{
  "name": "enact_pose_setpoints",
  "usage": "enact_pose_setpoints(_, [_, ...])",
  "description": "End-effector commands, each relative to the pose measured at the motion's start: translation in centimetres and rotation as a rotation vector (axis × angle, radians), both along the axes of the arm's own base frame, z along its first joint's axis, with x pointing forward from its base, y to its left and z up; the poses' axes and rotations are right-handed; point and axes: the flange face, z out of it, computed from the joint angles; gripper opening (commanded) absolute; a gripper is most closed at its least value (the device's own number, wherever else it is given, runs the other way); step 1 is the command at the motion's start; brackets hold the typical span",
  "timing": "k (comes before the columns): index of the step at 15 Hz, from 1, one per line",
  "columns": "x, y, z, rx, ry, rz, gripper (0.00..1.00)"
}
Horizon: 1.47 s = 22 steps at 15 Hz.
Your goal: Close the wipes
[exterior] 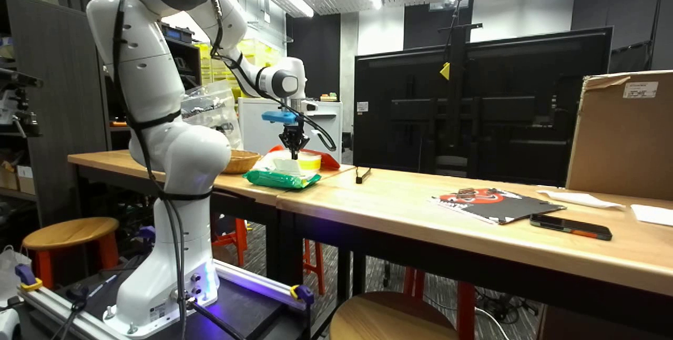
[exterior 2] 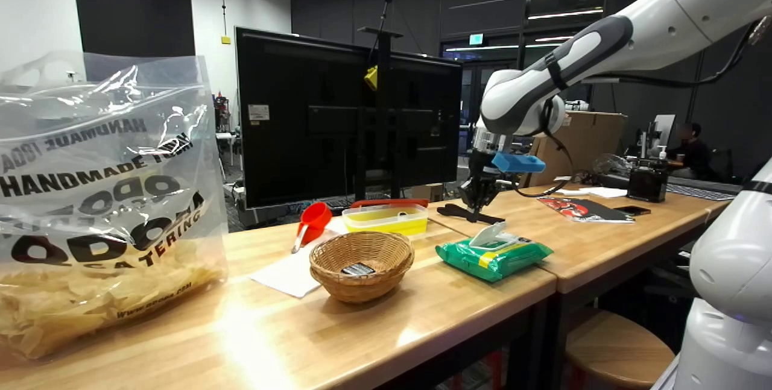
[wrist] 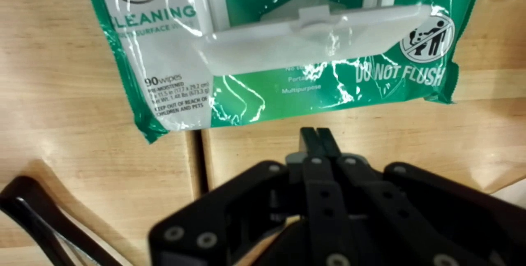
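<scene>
Just beside the wipes (wrist: 263, 97), apparently on the hinge side of the raised lid (wrist: 296, 50), the gripper (wrist: 316, 131) is hanging, its fingertips (wrist: 308, 139) meeting with nothing between. The wipes are lying between it and the robot's base (exterior: 157, 298), their long axis running across its front; closing is probably calling for a sweep baseward, tipping the lid over onto the opening (wrist: 259, 1). The wipes are bridging a seam (wrist: 199, 155) in the counter (exterior 2: 374, 330). Near them a basket (exterior 2: 359, 287) and a tub (exterior 2: 386, 225) are standing; farther off, a booklet (exterior: 505, 208) and a phone (exterior: 570, 226) are lying, and a box (exterior: 625, 140) and a dark screen (exterior: 405, 124) are rising behind.
</scene>
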Motion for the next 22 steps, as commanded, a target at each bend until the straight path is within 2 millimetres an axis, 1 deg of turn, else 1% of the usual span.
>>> enact_pose_setpoints(1, [-1.9, 0.8, 0.5, -0.007, -0.012, -0.057, 0.00])
enact_pose_setpoints(4, [-2.9, 1.5, 0.5, -0.011, 0.003, -0.112, 0.00])
enact_pose_setpoints(7, [-3.9, 1.8, 0.5, -0.012, 0.008, -0.182, 0.00])
enact_pose_setpoints(16, [-6.6, 1.2, 2.1, -0.049, -0.006, -0.352, 0.00])
enact_pose_setpoints(18, [-6.9, 1.1, 2.2, -0.048, 0.005, -0.374, 0.00])
enact_pose_setpoints(22, [-6.8, 0.5, 2.0, -0.038, 0.022, -0.368, 0.00])
